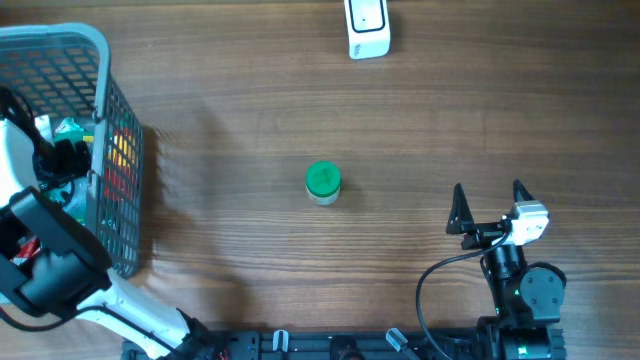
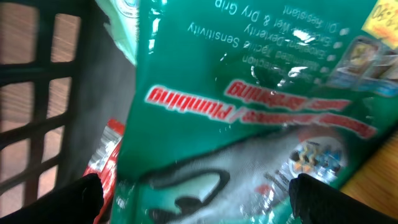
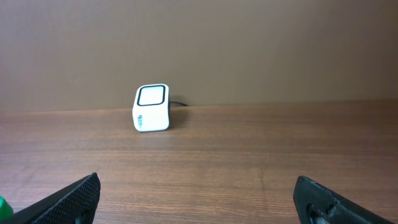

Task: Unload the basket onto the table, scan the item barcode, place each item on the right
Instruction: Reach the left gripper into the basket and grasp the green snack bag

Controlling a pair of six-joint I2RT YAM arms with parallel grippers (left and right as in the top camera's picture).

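You have the basket (image 1: 60, 40) at the upper left of the overhead frame, with the left fingers (image 2: 74, 199) down inside it and a packet (image 2: 249, 93) lying just in front of them. The jar (image 1: 322, 183) stands on the table (image 1: 230, 120) at mid-frame, with the scanner (image 1: 367, 28) behind it at the top edge. The right fingers (image 1: 459, 210) sit at the lower right, well apart from both.

We log table (image 1: 250, 120): brown wood, fine grain, smooth matt | basket (image 1: 120, 150): grey plastic lattice, dull | packet (image 2: 249, 93): green plastic film, glossy, wrinkled, glare patches | scanner (image 1: 367, 28): white smooth plastic, pale window with a dark rim | right pincer (image 1: 488, 190): black, matt
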